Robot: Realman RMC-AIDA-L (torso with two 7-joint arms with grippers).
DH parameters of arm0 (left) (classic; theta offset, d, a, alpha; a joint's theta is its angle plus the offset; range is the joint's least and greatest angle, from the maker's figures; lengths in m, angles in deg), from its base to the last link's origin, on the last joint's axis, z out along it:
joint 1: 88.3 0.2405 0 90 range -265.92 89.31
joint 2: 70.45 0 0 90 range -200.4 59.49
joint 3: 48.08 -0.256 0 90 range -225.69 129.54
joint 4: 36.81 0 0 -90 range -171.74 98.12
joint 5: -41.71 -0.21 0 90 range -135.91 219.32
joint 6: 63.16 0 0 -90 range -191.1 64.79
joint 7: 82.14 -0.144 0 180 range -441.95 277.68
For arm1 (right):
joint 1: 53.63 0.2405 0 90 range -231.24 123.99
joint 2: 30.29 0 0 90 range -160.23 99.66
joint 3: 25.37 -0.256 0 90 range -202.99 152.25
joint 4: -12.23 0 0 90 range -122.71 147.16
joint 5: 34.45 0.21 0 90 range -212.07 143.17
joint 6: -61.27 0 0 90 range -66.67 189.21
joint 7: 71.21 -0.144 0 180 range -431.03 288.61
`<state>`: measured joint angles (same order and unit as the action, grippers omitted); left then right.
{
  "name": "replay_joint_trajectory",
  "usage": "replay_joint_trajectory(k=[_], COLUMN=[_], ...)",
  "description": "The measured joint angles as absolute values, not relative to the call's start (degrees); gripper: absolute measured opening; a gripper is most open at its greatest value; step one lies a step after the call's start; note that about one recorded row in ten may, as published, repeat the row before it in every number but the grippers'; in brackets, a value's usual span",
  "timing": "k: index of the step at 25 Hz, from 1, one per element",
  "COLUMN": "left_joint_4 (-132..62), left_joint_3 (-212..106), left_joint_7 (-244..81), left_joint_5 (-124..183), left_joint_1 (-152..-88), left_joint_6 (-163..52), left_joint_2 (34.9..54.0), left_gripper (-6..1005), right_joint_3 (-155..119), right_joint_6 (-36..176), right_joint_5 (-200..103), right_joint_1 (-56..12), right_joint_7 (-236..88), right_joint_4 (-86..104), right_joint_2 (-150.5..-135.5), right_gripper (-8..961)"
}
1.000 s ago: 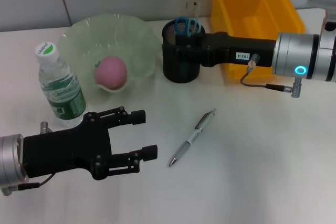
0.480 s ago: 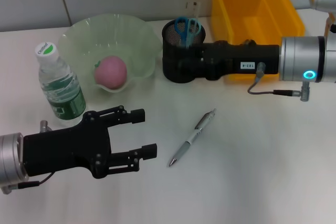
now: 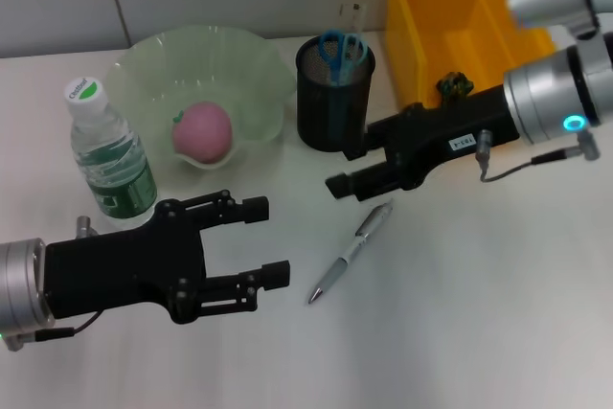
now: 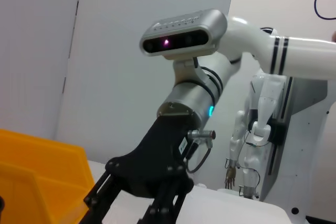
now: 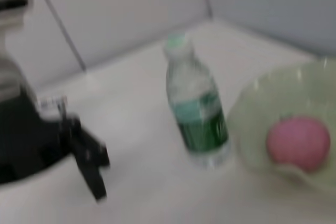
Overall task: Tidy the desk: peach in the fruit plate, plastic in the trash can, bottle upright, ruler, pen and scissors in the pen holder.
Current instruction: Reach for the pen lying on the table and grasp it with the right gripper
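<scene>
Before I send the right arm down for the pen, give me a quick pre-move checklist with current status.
1. Pen free on the table, nothing on it: ok.
2. Right gripper open and empty, above the pen's upper end: ok.
3. Left gripper open, beside the pen's lower tip, not touching: ok, but close.
4. Pen holder upright, scissors inside, room left: ok.
5. Peach in plate, bottle upright: ok.
6. Ruler stowed: cannot tell.
</scene>
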<state>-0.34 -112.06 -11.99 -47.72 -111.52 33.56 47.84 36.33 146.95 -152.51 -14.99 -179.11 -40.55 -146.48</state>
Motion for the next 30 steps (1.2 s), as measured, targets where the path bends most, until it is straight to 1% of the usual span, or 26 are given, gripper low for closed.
replay_joint_trajectory(k=[8,10,12,14,16,18,21,24,30], left_joint_4=[0.1,0.2,0.1,-0.2,-0.3,-0.3,-0.3,-0.3,0.1], left_joint_3=[-112.3,-112.3,-112.1,-112.1,-112.1,-112.0,-112.3,-112.6,-112.4], left_joint_7=[-9.5,-8.2,-7.3,-7.1,-7.1,-7.1,-7.7,-7.8,-7.9], left_joint_5=[-48.0,-48.1,-48.2,-48.0,-47.7,-47.6,-47.4,-47.5,-48.5], left_joint_1=[-111.5,-111.5,-111.2,-110.6,-110.2,-110.1,-109.7,-109.8,-110.1], left_joint_6=[33.6,33.6,33.4,33.3,33.4,33.5,33.4,32.7,29.7], left_joint_2=[47.8,47.78,47.72,47.75,47.85,47.89,48.05,48.01,47.73], left_gripper=[768,768,768,768,768,768,768,768,768], right_joint_3=[36.4,36.7,37.4,38.3,40.0,42.1,45.2,47.4,53.6], right_joint_6=[153.8,155.4,156.1,156.3,156.1,155.4,153.3,150.9,146.3], right_joint_5=[-164.1,-166.9,-170.3,-172.8,-174.9,-176.1,-178.4,-181.1,-182.0], right_joint_1=[-6.8,-4.5,-1.8,0.3,2.3,3.4,4.5,5.9,6.6], right_joint_7=[-176.2,-173.9,-172.0,-170.8,-170.3,-169.7,-167.5,-164.5,-159.3], right_joint_4=[-40.4,-40.2,-39.4,-38.4,-37.9,-38.0,-38.3,-37.6,-36.7], right_joint_2=[-144.11,-143.76,-143.71,-144.01,-144.82,-145.87,-147.96,-149.33,-149.45], right_gripper=[662,662,662,661,661,661,660,660,659])
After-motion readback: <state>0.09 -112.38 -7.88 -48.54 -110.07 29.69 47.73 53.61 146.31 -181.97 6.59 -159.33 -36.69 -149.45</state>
